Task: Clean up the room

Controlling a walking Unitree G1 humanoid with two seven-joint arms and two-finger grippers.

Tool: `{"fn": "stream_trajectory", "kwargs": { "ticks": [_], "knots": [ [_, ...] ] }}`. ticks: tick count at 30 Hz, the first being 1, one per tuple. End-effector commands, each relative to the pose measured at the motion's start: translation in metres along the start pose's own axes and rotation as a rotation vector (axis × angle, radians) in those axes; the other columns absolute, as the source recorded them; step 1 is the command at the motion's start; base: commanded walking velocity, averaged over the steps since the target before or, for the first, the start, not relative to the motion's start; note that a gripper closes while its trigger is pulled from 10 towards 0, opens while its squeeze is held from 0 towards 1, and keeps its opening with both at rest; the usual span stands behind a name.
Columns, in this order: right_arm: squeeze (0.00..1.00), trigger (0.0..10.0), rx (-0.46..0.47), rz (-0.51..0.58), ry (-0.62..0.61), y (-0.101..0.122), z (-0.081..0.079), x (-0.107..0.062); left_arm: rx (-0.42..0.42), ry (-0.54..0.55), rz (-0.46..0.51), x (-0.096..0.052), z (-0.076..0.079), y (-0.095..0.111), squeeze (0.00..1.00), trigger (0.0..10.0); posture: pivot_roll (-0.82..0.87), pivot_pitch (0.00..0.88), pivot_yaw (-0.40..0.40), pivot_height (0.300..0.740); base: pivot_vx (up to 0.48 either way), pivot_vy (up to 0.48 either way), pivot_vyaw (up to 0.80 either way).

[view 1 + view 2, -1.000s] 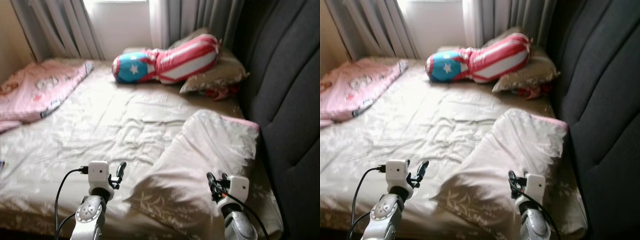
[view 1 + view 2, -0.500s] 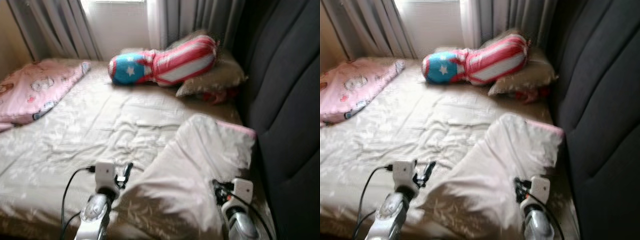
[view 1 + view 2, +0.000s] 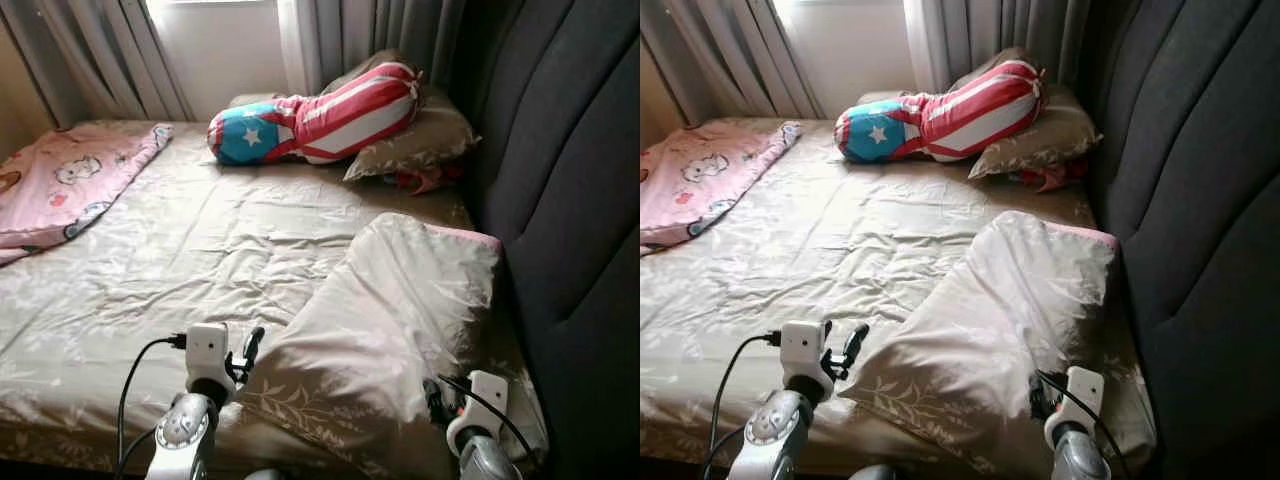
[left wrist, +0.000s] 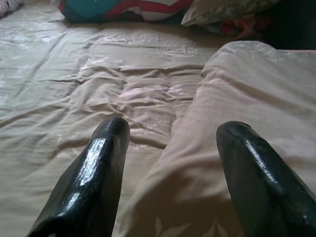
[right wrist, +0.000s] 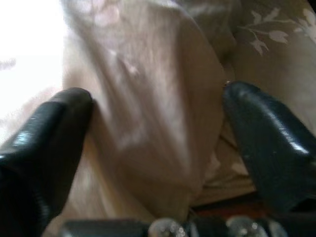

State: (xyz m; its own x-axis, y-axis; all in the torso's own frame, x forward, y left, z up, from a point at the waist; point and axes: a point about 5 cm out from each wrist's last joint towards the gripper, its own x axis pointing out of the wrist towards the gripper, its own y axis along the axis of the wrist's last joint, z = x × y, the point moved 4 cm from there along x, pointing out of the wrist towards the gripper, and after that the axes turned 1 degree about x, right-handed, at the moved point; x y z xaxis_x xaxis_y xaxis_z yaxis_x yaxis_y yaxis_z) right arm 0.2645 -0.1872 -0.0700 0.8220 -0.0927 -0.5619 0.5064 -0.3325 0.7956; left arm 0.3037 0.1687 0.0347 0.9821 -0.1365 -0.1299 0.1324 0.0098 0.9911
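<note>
Pillow [image 3: 385, 320], pale beige with a faint leaf print and a pink far edge, lay at lower right of the frame, its long axis running from lower left up toward the dark headboard [image 3: 570, 200]. Left gripper [image 4: 170, 148] stood wide apart, straddling the pillow's near edge. Right gripper [image 5: 155, 123] gaped around its cloth, holding nothing.

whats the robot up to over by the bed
It stands at the bed with both claws open at the near end of a large beige pillow by the headboard. The left claw sits at the pillow's near left corner, the right claw straddles its right edge. Neither has gripped it yet.
</note>
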Motion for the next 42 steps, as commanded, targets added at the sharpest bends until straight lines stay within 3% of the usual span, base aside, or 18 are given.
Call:
{"fn": "stream_trajectory", "kwargs": {
  "ticks": [1,5,6,7,8,9,11,21,32,42],
  "knots": [
    [1.00,10.0,0.015,-0.002,0.007,0.004,-0.005,0.003,-0.002,0.004,0.002,-0.001,-0.004,0.003,0.00,10.0,-0.02,0.038,0.027,0.666,0.000,0.000,0.00],
    [1.00,10.0,0.027,-0.018,-0.004,0.003,-0.005,0.004,0.003,0.004,0.000,-0.005,-0.006,0.004,0.00,10.0,-0.01,0.055,0.036,0.666,0.000,0.000,0.00],
    [0.81,10.0,0.062,-0.022,0.009,0.004,-0.008,0.005,0.006,0.001,-0.001,-0.007,-0.007,0.005,0.00,10.0,0.00,0.061,0.042,0.666,0.000,0.000,0.00],
    [0.81,10.0,0.076,-0.020,0.015,0.004,-0.010,0.006,0.007,0.000,-0.001,-0.008,-0.007,0.006,0.00,10.0,0.00,0.061,0.042,0.666,0.000,0.000,0.00],
    [0.61,10.0,0.090,-0.018,0.027,0.006,-0.012,0.007,0.009,-0.002,-0.001,-0.008,-0.007,0.007,0.00,10.0,0.01,0.065,0.046,0.666,0.000,0.000,0.00],
    [0.31,10.0,0.103,-0.015,0.045,0.008,-0.016,0.008,0.012,-0.005,0.001,-0.009,-0.007,0.008,0.00,10.0,0.01,0.068,0.050,0.666,0.000,0.000,0.00],
    [0.00,10.0,0.104,-0.019,0.065,0.009,-0.020,0.009,0.013,-0.007,0.001,-0.009,-0.006,0.009,0.00,10.0,0.01,0.072,0.053,0.666,0.000,0.000,0.00],
    [0.00,10.0,0.135,0.007,0.149,0.025,-0.043,0.015,0.024,-0.024,-0.006,-0.016,-0.007,0.014,0.00,10.0,0.03,0.095,0.074,0.666,0.000,0.000,0.00],
    [0.00,10.0,0.035,-0.082,0.050,0.015,-0.039,0.017,0.039,-0.039,-0.023,-0.023,-0.006,0.016,0.00,10.0,0.05,0.118,0.087,0.666,0.000,0.000,0.00],
    [0.00,10.0,0.043,-0.158,0.050,-0.003,-0.044,0.013,0.048,-0.045,-0.039,-0.033,-0.008,0.017,0.00,10.0,0.08,0.147,0.094,0.666,0.000,0.000,0.00]
  ]
}}
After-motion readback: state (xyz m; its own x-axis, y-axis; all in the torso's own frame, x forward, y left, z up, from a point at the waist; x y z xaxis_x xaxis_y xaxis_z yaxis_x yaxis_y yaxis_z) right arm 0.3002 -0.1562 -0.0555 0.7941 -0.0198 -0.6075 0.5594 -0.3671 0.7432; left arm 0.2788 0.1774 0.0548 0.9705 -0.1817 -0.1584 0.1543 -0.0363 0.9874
